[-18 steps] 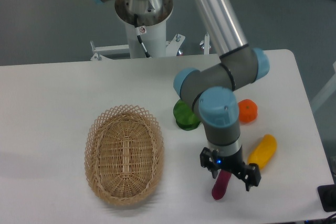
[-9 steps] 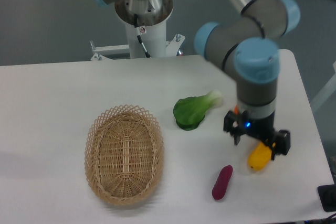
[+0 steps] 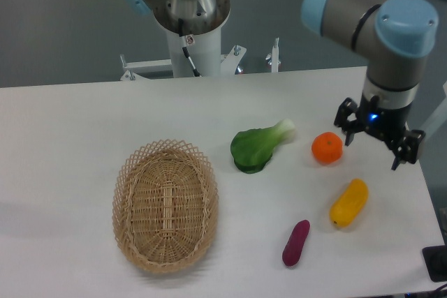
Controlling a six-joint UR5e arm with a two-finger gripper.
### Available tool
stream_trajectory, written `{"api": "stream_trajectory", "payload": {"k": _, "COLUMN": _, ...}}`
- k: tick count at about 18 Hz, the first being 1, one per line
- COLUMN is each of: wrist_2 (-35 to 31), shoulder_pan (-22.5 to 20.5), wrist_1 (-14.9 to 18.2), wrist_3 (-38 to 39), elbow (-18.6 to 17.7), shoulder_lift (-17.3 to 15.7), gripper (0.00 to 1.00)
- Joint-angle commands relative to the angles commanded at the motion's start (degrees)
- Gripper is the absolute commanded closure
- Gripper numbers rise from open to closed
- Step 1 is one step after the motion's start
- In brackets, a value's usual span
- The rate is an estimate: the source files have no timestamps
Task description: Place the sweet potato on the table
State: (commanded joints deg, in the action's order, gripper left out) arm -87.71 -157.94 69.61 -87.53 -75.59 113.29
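Note:
The sweet potato point(image 3: 295, 243), a slim dark magenta-purple tuber, lies alone on the white table point(image 3: 70, 116) near its front edge, right of the basket. My gripper point(image 3: 376, 146) hangs open and empty above the table's right side, well up and to the right of the sweet potato, just right of the orange fruit. Nothing is between its fingers.
An oval wicker basket point(image 3: 165, 204) sits at the front left of centre. A green leafy vegetable point(image 3: 255, 146) lies mid-table. A round orange fruit point(image 3: 327, 148) and a yellow-orange oblong vegetable point(image 3: 348, 202) lie on the right. The arm's base column point(image 3: 190, 26) stands behind the table.
The gripper let go of the sweet potato, which now lies on the table, and moved away up and to the right, past the yellow vegetable.

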Motion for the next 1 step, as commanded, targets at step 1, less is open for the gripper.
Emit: {"api": "stream_trajectory", "payload": {"k": 1, "wrist_2": 0.09, "shoulder_pan": -0.44, "wrist_1": 0.0, "wrist_3": -0.18, "elbow": 0.0, "shoulder_lift": 0.0, "gripper": 0.0}}
